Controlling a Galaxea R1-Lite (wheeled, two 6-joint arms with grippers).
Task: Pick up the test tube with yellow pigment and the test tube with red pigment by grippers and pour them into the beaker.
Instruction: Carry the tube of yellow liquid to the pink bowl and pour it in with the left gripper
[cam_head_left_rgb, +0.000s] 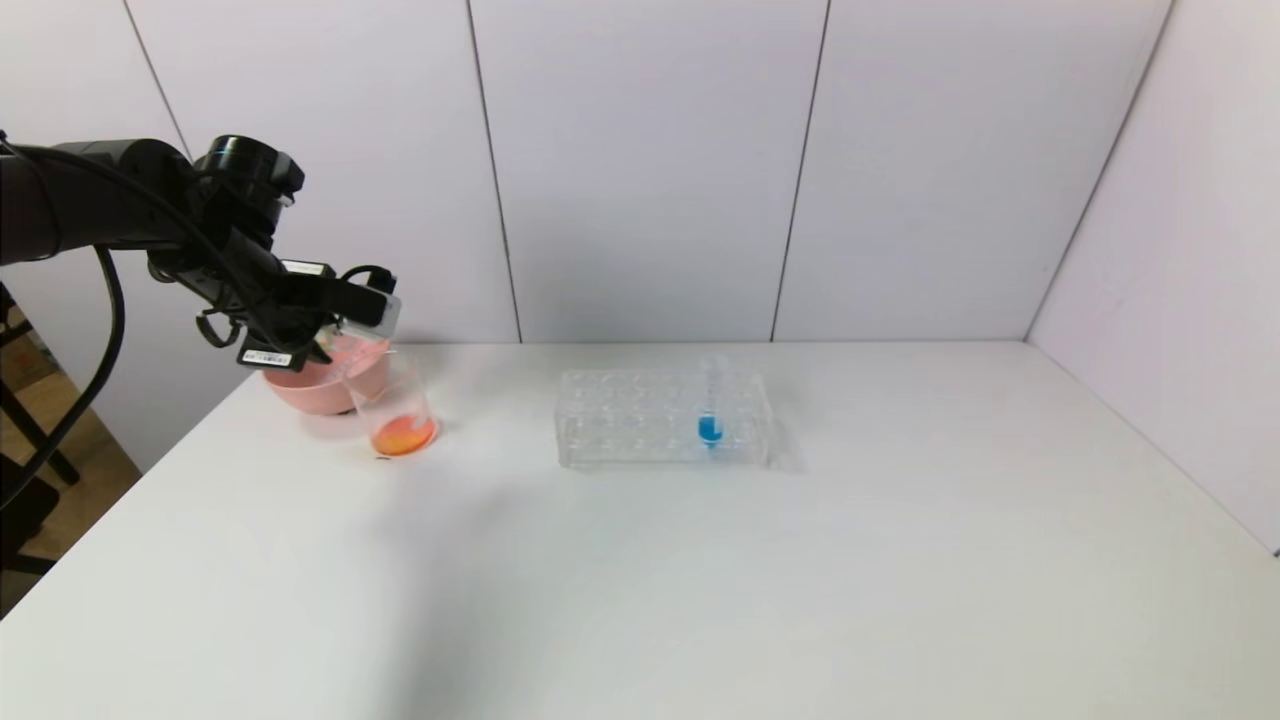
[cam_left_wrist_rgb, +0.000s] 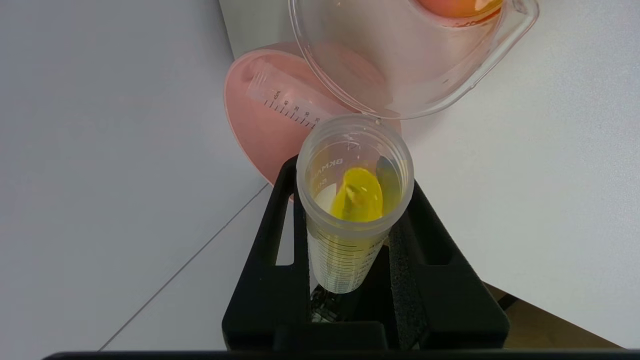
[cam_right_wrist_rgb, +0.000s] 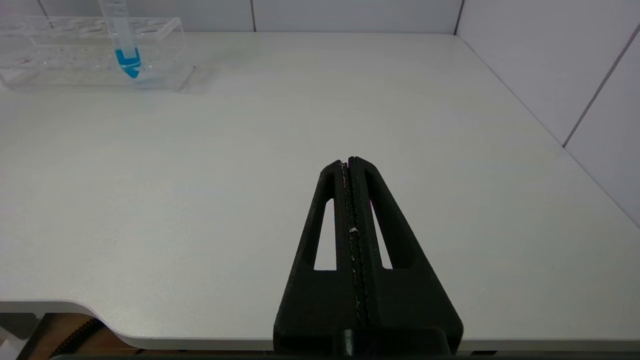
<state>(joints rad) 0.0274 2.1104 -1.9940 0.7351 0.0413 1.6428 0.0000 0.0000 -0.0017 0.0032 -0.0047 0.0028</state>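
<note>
The yellow tube (cam_left_wrist_rgb: 354, 200), clamped in the left gripper (cam_left_wrist_rgb: 350, 210), is tipped mouth-first toward the beaker (cam_head_left_rgb: 392, 408) at ten o'clock — placed to pour. An empty tube (cam_left_wrist_rgb: 290, 102) lies in the bowl (cam_left_wrist_rgb: 250, 125). The right gripper (cam_right_wrist_rgb: 351, 162) sits closed, empty — idle.

Lab setup: bare white bench (cam_head_left_rgb: 700, 580), plain panelled walls (cam_head_left_rgb: 640, 170), clear tube rack (cam_head_left_rgb: 640, 415), graduated test tubes, beaker (cam_head_left_rgb: 395, 405) with coloured liquid.
</note>
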